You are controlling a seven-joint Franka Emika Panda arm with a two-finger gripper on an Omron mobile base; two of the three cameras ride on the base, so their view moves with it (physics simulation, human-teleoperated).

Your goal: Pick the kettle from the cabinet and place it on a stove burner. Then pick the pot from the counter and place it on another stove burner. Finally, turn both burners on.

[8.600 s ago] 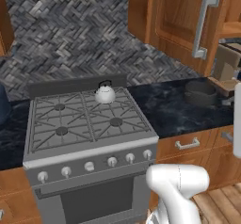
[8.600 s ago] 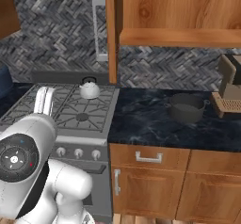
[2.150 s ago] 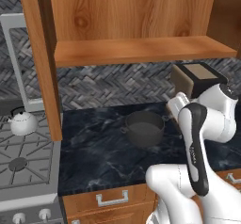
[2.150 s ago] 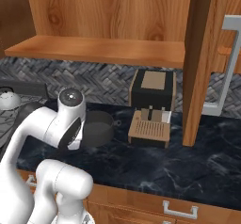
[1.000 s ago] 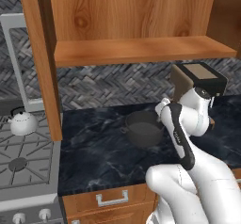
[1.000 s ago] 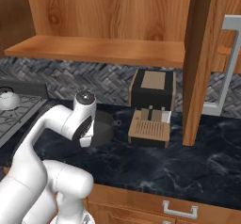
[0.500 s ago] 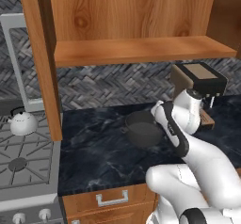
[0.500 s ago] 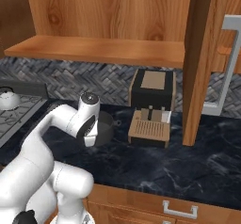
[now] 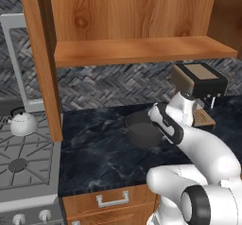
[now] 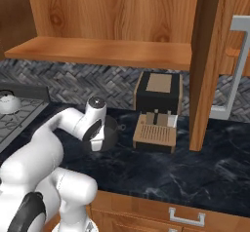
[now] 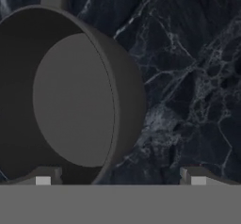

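The dark grey pot [image 9: 140,130] sits on the black marble counter [image 9: 99,158], partly covered by my arm. In the hand view the pot [image 11: 70,96] looms large on the left. My gripper [image 11: 120,178] hangs open just above it, one fingertip over the pot's inside and the other over bare counter, with the near rim between them. The silvery kettle [image 9: 22,123] rests on a rear burner of the stove [image 9: 28,172], far left; a front burner [image 9: 18,164] is bare. Above, the wood cabinet shelf [image 9: 142,51] holds nothing.
A brown and black coffee machine [image 10: 157,110] stands on the counter just right of the pot. A cabinet side panel [image 9: 45,63] hangs between stove and counter. Another upright wood panel [image 10: 207,65] rises at the right. Drawers with metal handles [image 9: 112,199] run below.
My arm has swung left and down over the pot, bringing the hand close above its rim. The jaws stay open. Pot and kettle have not moved.
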